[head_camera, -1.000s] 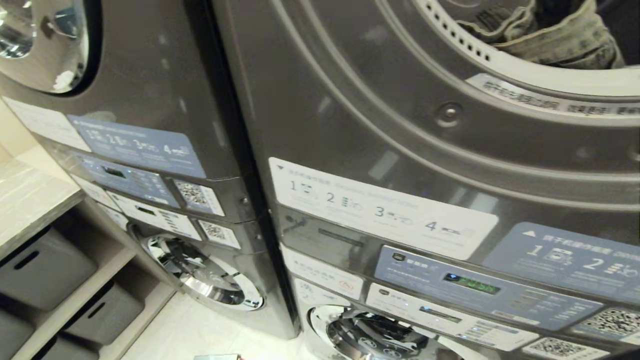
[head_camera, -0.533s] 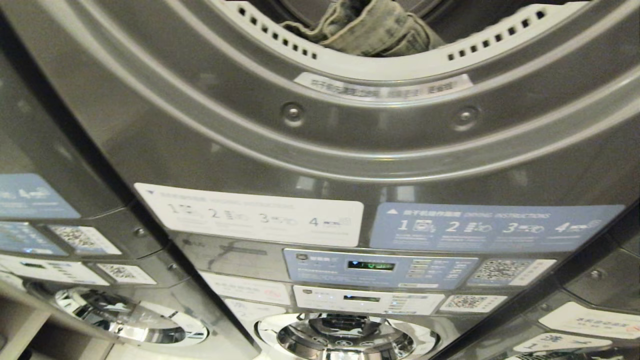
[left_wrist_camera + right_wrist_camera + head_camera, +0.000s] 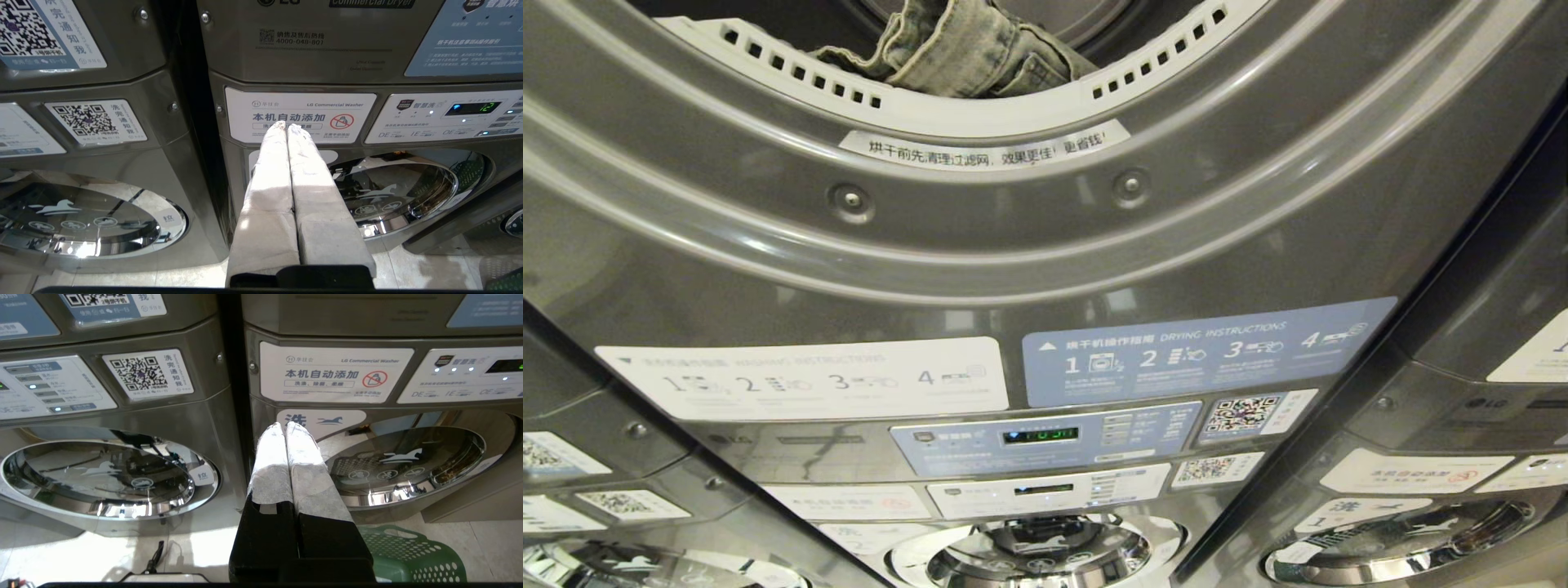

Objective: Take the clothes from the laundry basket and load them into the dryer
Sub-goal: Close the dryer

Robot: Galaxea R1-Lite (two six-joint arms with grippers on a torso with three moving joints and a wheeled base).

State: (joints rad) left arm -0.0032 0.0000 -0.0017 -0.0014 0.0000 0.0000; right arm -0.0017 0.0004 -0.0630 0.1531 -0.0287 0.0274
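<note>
Neither pincer shows in the head view, which looks straight at the dryer (image 3: pixel 1045 245). Its round opening sits at the top of that view, and a piece of faded denim clothing (image 3: pixel 964 49) lies inside, resting against the pale perforated rim (image 3: pixel 980 114) at the bottom of the opening. Below the opening come a white instruction sticker (image 3: pixel 800 380), a blue instruction sticker (image 3: pixel 1201 351) and a control panel (image 3: pixel 1045 437) with a lit green display. Under the panel, the chrome door (image 3: pixel 1037 555) of a lower machine peeks in.

From the left wrist view, the left pincer (image 3: pixel 287 126) has its two cloth-wrapped fingers pressed together with nothing between them. It points at a white label (image 3: pixel 302 118) below the dryer, just above a shiny washer door (image 3: pixel 392 192).

From the right wrist view, the right pincer (image 3: pixel 286 426) is likewise closed flat on itself and empty, aimed at the seam beside the washer door (image 3: pixel 404 465). A green laundry basket (image 3: pixel 408 555) stands on the floor (image 3: pixel 81 555) below that door, close beside the pincer's base.
</note>
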